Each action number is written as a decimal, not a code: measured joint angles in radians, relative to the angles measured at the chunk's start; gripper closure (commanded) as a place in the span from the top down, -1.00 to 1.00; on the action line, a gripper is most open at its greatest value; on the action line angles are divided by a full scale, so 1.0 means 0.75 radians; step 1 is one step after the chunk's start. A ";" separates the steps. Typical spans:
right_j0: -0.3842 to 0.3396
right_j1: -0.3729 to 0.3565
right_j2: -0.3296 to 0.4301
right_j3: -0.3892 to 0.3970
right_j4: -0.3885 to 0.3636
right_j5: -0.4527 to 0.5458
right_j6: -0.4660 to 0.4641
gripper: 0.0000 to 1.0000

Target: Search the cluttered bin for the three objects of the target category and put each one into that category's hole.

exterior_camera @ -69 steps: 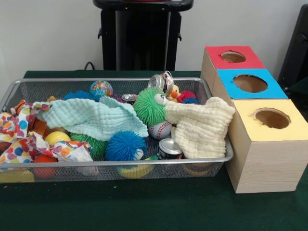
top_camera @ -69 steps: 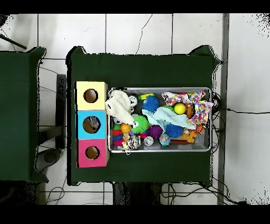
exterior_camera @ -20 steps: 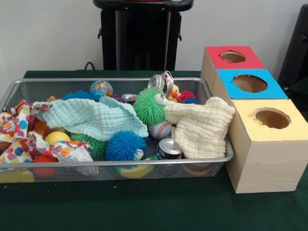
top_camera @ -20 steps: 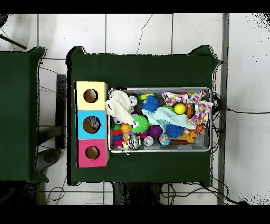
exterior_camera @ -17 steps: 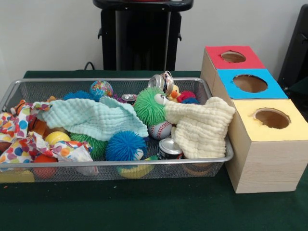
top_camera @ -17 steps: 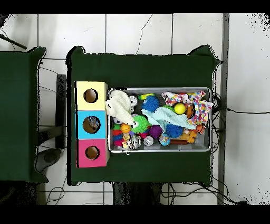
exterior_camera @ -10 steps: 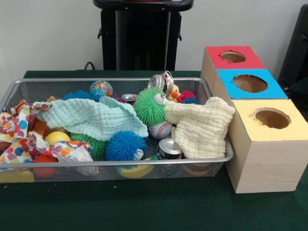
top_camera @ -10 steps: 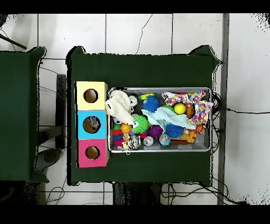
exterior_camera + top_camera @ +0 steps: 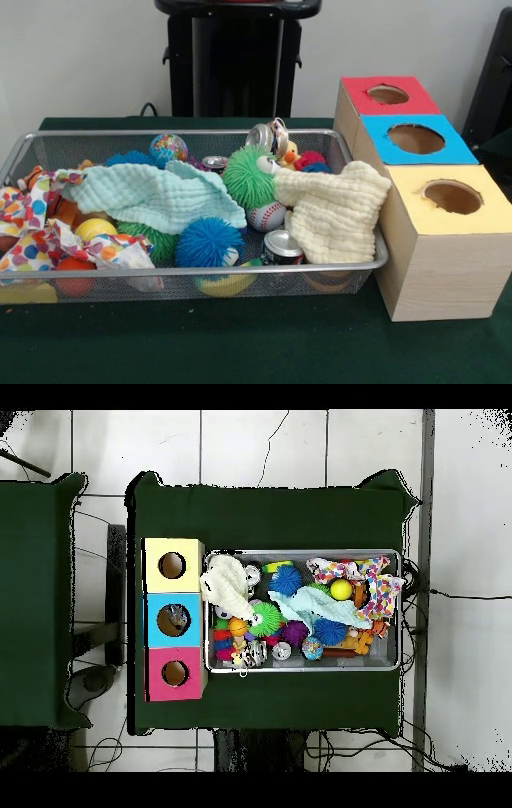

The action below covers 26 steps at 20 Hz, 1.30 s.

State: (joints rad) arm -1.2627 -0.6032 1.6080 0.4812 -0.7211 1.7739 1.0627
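Nothing changes across recent frames: bin (image 9: pixel 364 264) clutter static, search not begun. Gripper out of view, finger state unknowable. Cans (image 9: pixel 282 245) among cloths (image 9: pixel 332 208); possibly target category. Holes (image 9: pixel 452 196) beside bin.

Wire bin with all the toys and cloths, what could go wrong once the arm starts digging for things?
1. The mint cloth and cream cloth drape over toys, so targets may stay hidden, or a grasp could snag fabric instead.
2. The baseball and the blue spiky ball are round and packed closely together, so a nudge could roll them.
3. The cream cloth overhangs the wire bin rim beside the yellow box and might get dragged out.
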 measured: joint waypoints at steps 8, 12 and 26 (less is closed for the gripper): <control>-0.091 -0.026 -0.062 0.231 0.164 -0.278 0.000 -1.00; -0.130 -0.059 -0.098 0.352 0.231 -0.411 0.000 -1.00; -0.069 -0.123 -0.238 0.400 0.353 -0.448 0.000 -1.00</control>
State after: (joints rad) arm -1.3142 -0.6954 1.4292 0.7813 -0.4566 1.4381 1.0627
